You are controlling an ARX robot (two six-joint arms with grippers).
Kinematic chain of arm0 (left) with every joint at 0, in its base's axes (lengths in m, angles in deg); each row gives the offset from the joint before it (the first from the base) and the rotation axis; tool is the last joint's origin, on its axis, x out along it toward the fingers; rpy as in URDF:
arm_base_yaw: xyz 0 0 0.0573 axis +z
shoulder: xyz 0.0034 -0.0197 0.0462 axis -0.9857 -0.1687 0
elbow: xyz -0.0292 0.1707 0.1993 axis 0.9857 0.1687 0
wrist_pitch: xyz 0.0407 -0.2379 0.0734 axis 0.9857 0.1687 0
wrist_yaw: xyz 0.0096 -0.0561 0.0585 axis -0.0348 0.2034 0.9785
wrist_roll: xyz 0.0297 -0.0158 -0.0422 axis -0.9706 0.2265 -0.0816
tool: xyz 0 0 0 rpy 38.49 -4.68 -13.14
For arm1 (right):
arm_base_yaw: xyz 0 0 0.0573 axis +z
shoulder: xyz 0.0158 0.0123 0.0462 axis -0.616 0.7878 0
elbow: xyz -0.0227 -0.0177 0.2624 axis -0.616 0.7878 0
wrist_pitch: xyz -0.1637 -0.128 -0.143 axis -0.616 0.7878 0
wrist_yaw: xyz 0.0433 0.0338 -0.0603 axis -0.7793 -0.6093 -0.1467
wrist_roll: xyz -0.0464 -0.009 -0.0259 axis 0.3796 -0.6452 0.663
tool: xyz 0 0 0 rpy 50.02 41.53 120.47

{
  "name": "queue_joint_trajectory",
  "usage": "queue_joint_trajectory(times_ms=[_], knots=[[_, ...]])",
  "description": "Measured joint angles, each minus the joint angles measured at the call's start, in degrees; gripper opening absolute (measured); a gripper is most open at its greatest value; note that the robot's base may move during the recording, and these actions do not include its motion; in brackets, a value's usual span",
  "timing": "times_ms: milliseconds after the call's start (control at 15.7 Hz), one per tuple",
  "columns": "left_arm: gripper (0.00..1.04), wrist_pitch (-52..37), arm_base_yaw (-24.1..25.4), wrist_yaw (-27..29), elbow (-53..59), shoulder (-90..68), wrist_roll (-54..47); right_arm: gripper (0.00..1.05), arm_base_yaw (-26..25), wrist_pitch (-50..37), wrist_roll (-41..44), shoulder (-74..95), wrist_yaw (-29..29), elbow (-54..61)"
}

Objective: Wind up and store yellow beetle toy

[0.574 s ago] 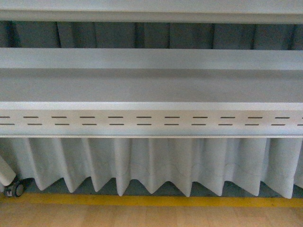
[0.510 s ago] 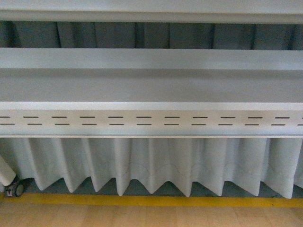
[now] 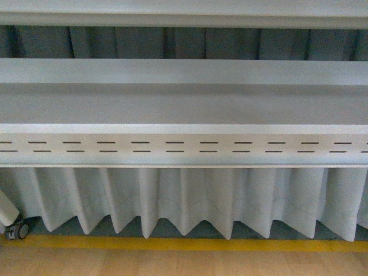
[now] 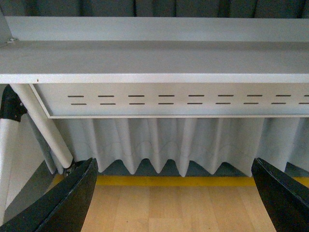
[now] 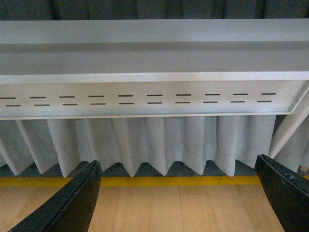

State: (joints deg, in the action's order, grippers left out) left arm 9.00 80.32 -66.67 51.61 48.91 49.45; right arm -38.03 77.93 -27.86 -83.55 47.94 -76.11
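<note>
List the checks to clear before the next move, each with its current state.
1. Sight of the yellow beetle toy: not ok, it shows in no view.
2. The left hand open and empty: ok, fingers wide apart, nothing between them.
3. The right hand open and empty: ok, likewise.
4. Storage spot identified: cannot tell; only a grey slotted shelf and the curtain below it show.
5. Arms visible in front view: not ok, neither appears.
</note>
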Motion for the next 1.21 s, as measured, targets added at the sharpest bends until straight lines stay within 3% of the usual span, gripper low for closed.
queue_joint_trajectory(times_ms=[1211], knots=[[0.98, 0.00, 0.00, 0.00, 0.00, 0.00, 0.00, 0.98, 0.00, 0.00, 0.00, 0.00, -0.02, 0.00]])
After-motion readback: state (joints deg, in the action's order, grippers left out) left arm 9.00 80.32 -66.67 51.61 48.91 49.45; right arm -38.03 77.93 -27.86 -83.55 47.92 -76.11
